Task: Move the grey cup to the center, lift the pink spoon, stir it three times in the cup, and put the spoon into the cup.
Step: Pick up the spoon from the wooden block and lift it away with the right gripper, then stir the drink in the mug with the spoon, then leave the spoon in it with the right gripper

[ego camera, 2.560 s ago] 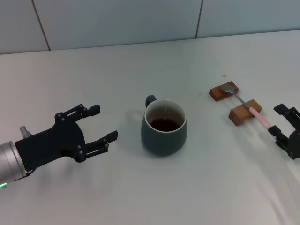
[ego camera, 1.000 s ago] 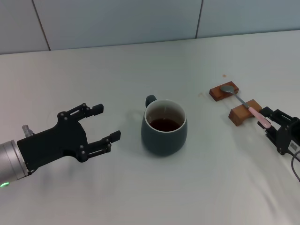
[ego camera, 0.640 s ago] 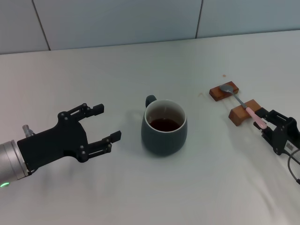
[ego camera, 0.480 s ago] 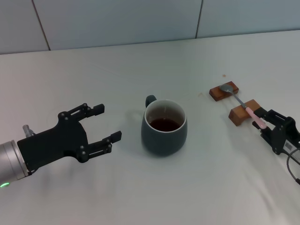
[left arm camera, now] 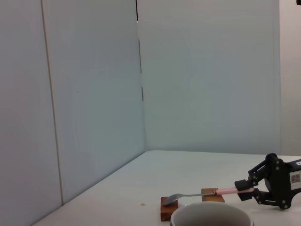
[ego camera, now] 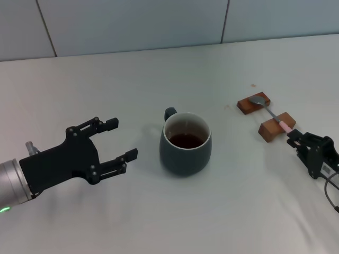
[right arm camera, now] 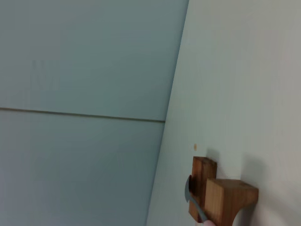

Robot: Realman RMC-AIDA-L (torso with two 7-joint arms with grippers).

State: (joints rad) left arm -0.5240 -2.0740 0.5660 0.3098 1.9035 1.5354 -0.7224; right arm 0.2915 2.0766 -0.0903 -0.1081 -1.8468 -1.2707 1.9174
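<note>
head view is showing the rounded slate-grey ceramic mug (ego camera: 185,143) of dark liquid sitting mid-table; the left gripper (ego camera: 118,139) is hovering beside it, fingers spread wide and holding nothing. the right gripper (ego camera: 294,137) is closing its fingers on the pale pink handle of the slim metal-bowled spoon (ego camera: 271,114), which is lying across two small brown wooden blocks (ego camera: 265,115)

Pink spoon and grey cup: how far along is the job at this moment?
Done: the cup stands mid-table, and the left gripper hangs open beside it. In hand: the right gripper is at the spoon's pink end, but the spoon lies across the two blocks; a closed grasp cannot be confirmed. Left: lifting, three stirs, leaving the spoon in the cup.
</note>
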